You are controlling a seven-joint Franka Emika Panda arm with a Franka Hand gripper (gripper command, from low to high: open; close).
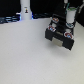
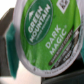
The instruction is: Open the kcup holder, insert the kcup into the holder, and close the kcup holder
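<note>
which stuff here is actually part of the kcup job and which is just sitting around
Part of the job:
- kcup holder, the black box on the white table
- kcup, green lid filling the wrist view, apparently held
- gripper, right above the holder

Just lying about:
- white bottle-shaped object, at the back toward the exterior view's left
- white table

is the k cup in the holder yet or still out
Still out. The wrist view shows the kcup held tilted at the hand, above the black kcup holder; whether the holder is open, cannot tell.
</note>
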